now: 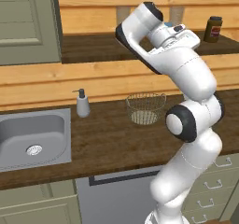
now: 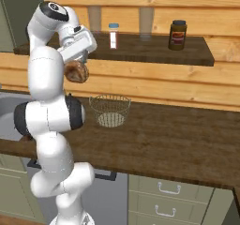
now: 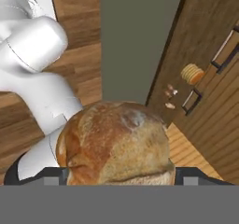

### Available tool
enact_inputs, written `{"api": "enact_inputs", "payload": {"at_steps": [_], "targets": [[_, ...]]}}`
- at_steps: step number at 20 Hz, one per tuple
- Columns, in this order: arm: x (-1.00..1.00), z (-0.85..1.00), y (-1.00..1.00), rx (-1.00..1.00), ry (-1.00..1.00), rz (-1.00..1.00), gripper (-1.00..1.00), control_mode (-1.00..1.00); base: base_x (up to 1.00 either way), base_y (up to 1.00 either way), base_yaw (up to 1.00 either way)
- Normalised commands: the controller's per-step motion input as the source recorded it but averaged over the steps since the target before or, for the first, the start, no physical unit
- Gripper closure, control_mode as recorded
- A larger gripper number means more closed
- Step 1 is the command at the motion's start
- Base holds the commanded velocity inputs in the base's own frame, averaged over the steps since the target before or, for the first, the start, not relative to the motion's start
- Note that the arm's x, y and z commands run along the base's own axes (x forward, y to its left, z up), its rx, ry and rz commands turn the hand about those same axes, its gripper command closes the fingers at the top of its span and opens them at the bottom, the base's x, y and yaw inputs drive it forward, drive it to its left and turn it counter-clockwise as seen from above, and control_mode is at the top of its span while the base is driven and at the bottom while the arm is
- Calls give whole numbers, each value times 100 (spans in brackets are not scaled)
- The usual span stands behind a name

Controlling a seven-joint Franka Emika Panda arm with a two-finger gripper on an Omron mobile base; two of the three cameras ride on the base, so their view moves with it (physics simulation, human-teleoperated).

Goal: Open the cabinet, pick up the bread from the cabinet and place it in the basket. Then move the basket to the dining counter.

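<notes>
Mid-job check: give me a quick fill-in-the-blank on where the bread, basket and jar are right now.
The claw is holding the ____.
The basket on the worktop has ____ inside it.
The dark jar stands on the ____ above the worktop.

Missing words: bread; nothing; shelf

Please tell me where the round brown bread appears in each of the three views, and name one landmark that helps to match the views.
Left base view: I cannot find it; the white arm stands where it would be.
Right base view: the small tan-brown round bread sits upper left, under the hand, left of and above the basket.
Hand view: bread at lower centre, between the fingers.
Shared landmark: the bowl-shaped tan-grey wire mesh basket on the dark wood worktop, in both base views.
</notes>
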Motion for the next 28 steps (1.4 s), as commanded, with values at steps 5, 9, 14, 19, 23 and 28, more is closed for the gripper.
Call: {"api": "enact_inputs", "payload": {"at_steps": [5, 9, 14, 19, 23, 28], "targets": [[-76, -5, 0, 10, -26, 0, 100, -100, 0, 0, 0], [-38, -52, 0, 14, -33, 2, 100, -100, 0, 0, 0], [-1, -69, 0, 0, -40, 9, 100, -100, 0, 0, 0], [7, -43, 0, -1, -55, 16, 100, -100, 0, 0, 0], [29, -58, -1, 0, -53, 14, 100, -100, 0, 0, 0], [62, -70, -20, 0, -41, 8, 100, -100, 0, 0, 0]]}}
